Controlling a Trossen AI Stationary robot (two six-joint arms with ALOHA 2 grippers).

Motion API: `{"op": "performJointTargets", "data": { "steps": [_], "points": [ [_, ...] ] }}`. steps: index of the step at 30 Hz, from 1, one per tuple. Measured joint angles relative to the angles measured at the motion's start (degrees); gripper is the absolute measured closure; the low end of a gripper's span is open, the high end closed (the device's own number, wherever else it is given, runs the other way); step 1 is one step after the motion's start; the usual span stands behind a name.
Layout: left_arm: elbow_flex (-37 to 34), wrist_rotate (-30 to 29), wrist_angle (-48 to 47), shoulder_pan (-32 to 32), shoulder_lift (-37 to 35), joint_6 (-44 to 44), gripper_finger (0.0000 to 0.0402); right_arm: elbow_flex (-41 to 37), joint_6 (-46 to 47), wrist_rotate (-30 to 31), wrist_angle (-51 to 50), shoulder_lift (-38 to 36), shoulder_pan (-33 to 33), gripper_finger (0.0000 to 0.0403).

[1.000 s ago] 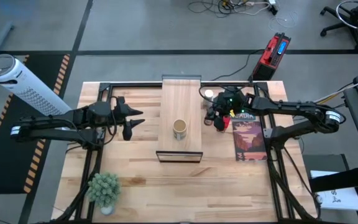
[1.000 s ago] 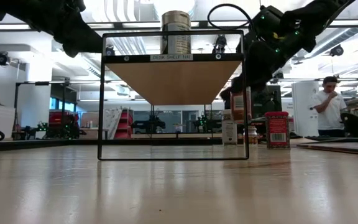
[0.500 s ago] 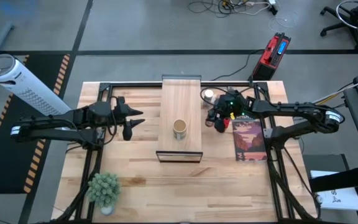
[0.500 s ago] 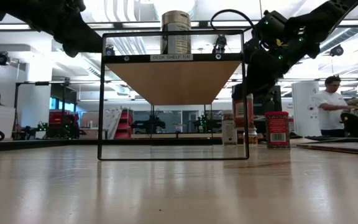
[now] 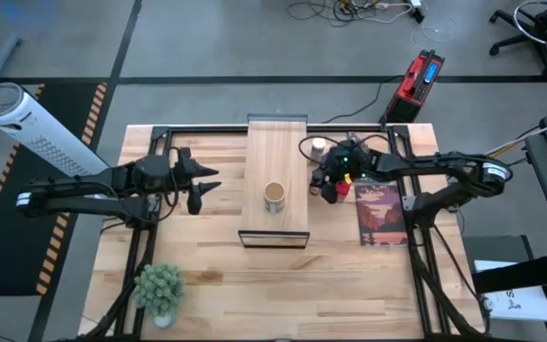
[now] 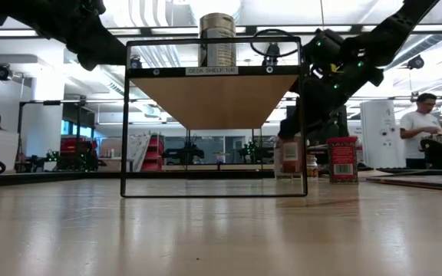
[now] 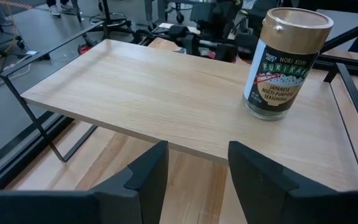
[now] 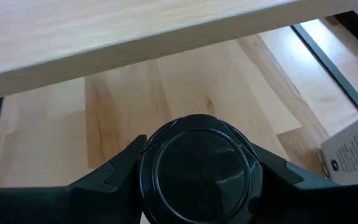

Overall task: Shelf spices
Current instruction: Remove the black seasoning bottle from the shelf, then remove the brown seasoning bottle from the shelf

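Since the earlier frame our right gripper [image 8: 197, 180], clamped on the black-lidded jar [image 8: 197, 171], neared the shelf [image 5: 275, 152]; left gripper [image 7: 191, 171] parted, empty. We risk clipping its edge.

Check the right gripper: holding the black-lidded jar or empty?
Holding it. In the right wrist view the right gripper has both fingers against the black-lidded jar, beside the shelf.

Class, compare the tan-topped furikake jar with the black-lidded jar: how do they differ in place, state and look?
The tan-topped jar stands upright on the shelf; the black-lidded jar is off the shelf, beside its edge. The tan-topped jar stands free, with the left hand apart from it; the black-lidded jar sits between the fingers of the right hand. One lid is tan, the other black. Both lids are round.
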Motion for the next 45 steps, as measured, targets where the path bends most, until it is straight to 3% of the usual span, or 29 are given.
{"op": "performJointTargets", "data": {
  "steps": [20, 35, 45],
  "points": [
    [0.02, 0.0, 0.0, 0.0, 0.0, 0.0, 0.0247, 0.39, -0.69, -0.18, -0.08, 2.78, 0.0, 0.0206],
    [0.02, 0.0, -0.03, 0.0, 0.0, 0.01, 0.0243, 0.42, -0.98, 0.07, -2.74, 1.48, 0.0, 0.0151],
    [0.02, 0.0, -0.03, 0.0, 0.0, 0.0, 0.0244, 0.42, -1.61, 0.54, -7.15, -2.9, 0.0, 0.0141]
  ]
}}
